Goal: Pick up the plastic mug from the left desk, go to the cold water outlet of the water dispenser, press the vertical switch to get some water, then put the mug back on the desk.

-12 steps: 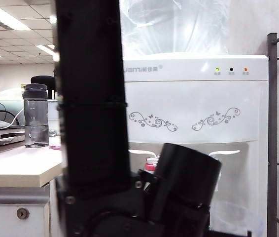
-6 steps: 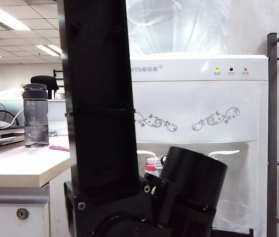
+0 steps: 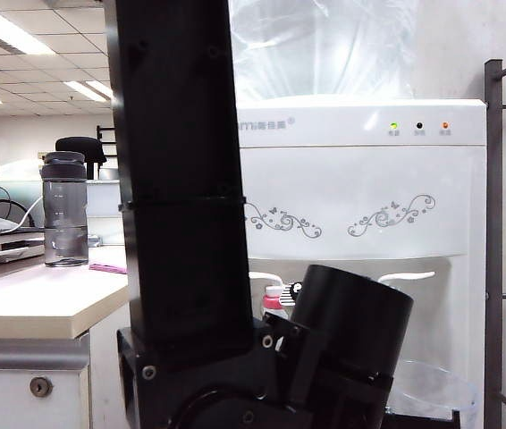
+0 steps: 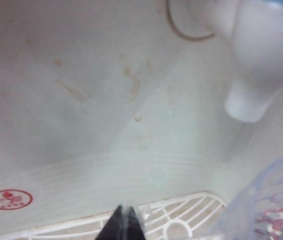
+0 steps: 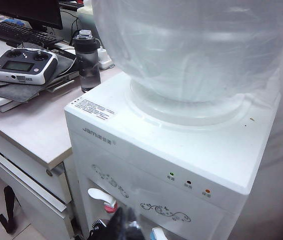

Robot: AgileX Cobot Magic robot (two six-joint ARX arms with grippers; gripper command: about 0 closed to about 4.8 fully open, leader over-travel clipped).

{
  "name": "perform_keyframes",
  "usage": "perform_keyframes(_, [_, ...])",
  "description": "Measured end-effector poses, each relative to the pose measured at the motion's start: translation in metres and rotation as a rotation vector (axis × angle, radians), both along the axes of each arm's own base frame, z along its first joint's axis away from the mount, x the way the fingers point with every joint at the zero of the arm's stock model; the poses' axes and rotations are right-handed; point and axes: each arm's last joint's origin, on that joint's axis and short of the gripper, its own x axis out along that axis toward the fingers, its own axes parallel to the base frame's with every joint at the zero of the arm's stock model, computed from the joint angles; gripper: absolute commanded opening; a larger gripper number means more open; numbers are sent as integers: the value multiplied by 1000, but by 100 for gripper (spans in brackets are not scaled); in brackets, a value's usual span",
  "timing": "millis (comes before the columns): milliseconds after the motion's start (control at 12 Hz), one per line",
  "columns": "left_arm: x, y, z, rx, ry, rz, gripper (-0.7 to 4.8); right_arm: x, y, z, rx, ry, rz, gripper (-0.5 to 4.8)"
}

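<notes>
The clear, rippled plastic mug sits low in the recess of the tall white box-shaped water dispenser, its rim showing beside the white drip grille and just to one side of the white cold water spout, not squarely beneath it. The left pincer is pinched nearly together, most likely with something between its tips, poised over the grille inside that recess; whether it carries the mug by the handle cannot be told. The right pincer hangs high in front of the dispenser, a dark blur at the frame edge, and it is shut on nothing. By my reading the mug has been fetched and brought to the dispenser, while pressing the slim lever of the blue-collared tap, filling, and the return to the pale beige tabletop remain. On that tabletop stand a smoky-grey bottle with a black lid and a grey remote controller; behind lies an office with ceiling strip lights.
</notes>
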Motion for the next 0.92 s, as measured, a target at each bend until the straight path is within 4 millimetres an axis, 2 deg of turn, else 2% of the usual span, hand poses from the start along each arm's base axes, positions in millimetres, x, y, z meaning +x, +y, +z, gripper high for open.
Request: perform_keyframes(919, [0, 1, -2, -5, 17, 24, -6, 0, 0, 0, 0, 0, 0, -1])
